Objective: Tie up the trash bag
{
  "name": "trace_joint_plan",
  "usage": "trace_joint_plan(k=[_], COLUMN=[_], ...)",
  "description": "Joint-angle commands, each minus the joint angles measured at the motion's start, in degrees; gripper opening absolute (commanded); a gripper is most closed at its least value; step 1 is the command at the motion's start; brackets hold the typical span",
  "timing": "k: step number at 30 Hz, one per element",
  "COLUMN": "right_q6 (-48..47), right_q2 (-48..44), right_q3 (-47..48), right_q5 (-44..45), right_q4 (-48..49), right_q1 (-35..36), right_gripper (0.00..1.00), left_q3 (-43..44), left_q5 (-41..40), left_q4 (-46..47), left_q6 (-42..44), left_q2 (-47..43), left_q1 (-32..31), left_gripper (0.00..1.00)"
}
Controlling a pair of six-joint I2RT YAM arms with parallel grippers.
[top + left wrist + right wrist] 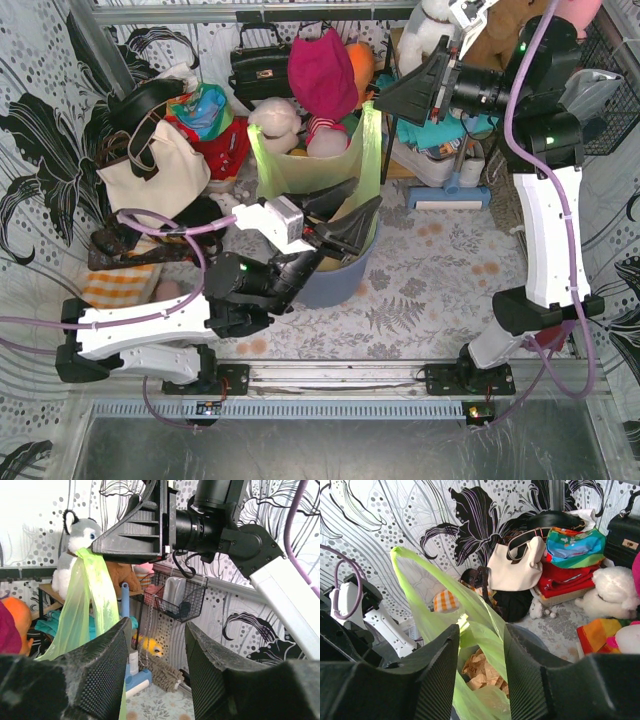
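1. sitting in the blue-grey bin [340, 275], the trash bag [310, 170] has both handles pulled up.
2. right gripper [385, 100] pinches the right handle, raised high.
3. left gripper [350, 225] at the bag mouth, grip unclear.

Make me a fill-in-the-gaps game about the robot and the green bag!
1. The trash bag is see-through and light ___.
2. Inside it you can see crumpled paper that is ___.
3. One handle of the bag is held up by the pincer on the robot's ___ arm.
4. The cream tote bag has straps that are ___.

Missing words: green, brown, right, black.
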Motion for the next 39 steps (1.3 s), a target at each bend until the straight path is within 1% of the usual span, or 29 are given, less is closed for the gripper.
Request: trace_joint_plan(k=[1,3,7,11,15,18,20,22,24,29,34,39], right_q6=[3.7,5.6,6.7,7.5,9.4,10.8,11.6,13.0,14.5,15.9,15.9,15.4], right_q2=[-1.8,-2.3,-2.8,-3.7,-5.2,-6.6,-7.3,-7.4,-7.5,-7.9,-8.1,-9.1], right_q3=[-2.5,-4.3,-4.9,-6.4,-9.2,-11.8,-13.2,-13.9,-14.2,-13.8,-13.5,-15.0], right_q5=[-0.5,-1.9,-3.3,-3.7,-4.9,-4.7,-4.6,-4.6,-4.4,-3.8,-3.8,-3.9], right_q4=[3.5,5.3,5.7,6.5,9.5,12.1,13.6,15.1,16.8,18.9,19.1,19.1], right_q1=[-0.3,-0.2,-0.2,-0.1,-0.1,-0.1,-0.2,-0.2,-0.1,-0.1,-0.1,-0.1], right_gripper=[0.4,0.4,0.42,0.39,0.4,0.35,0.27,0.16,0.01,0.0,0.0,0.0], left_q3=[4.8,6.2,7.6,7.7,8.2,9.8,10.2,10.6,11.2,14.0,16.3,16.8], left_q5=[-3.3,-3.7,-3.4,-2.8,-3.9,-4.2,-3.8,-3.0,-1.5,1.8,6.7,14.2], left_q4=[-1.0,-2.9,-4.7,-5.0,-6.1,-8.4,-8.6,-8.7,-8.9,-11.1,-12.3,-12.9], left_q6=[3.3,3.1,2.1,1.0,-0.1,-1.1,-1.3,-1.6,-2.4,-2.8,-1.5,1.5], left_q2=[1.8,2.7,3.5,3.5,3.7,4.3,4.6,5.0,5.4,6.6,7.5,7.0], left_q1=[-0.3,0.1,0.8,1.7,2.8,3.6,4.1,4.9,6.0,9.4,13.2,16.4], left_gripper=[0.55,0.54,0.54,0.54,0.53,0.53,0.53,0.53,0.53,0.52,0.55,0.58])
